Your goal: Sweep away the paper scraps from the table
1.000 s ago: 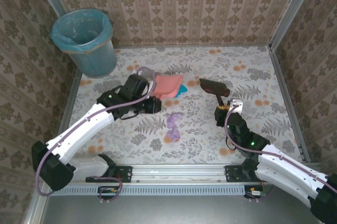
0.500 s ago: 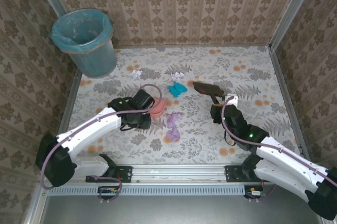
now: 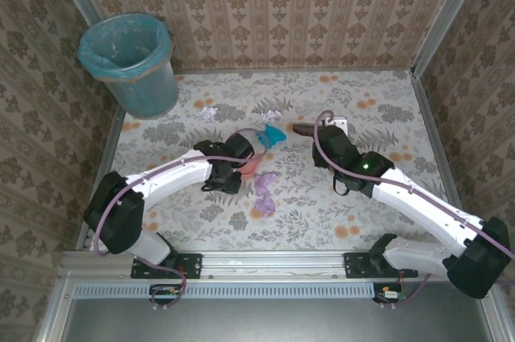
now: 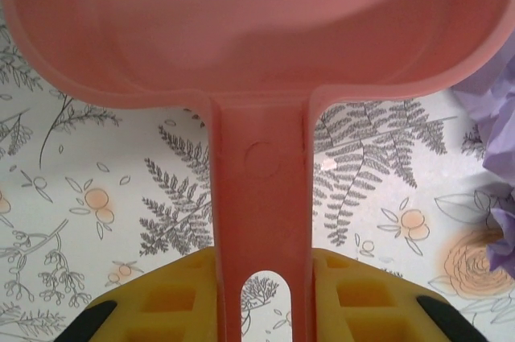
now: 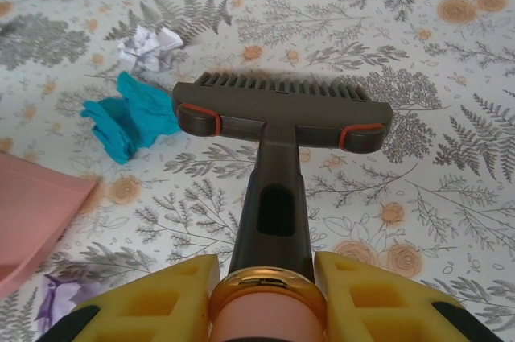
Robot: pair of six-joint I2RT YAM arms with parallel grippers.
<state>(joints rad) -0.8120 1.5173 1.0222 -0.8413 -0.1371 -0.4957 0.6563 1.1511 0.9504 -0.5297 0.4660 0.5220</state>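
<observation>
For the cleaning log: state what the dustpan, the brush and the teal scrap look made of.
Dustpan: likely moulded plastic, salmon pink, smooth satin sheen, round mould mark on handle.
Brush: dark grey matte plastic, probably; orange inserts, fine bristles.
Teal scrap: seemingly crumpled paper, matte, sharp creases.

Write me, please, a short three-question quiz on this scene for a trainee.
1. True or false: the left pincer is shut on the dustpan.
2. In the left wrist view, the scrap to the right of the dustpan is: A teal; B purple; C white.
3. Fill in: the right pincer grips the ___.

Key: 1 true; 2 B; 3 brush.
</observation>
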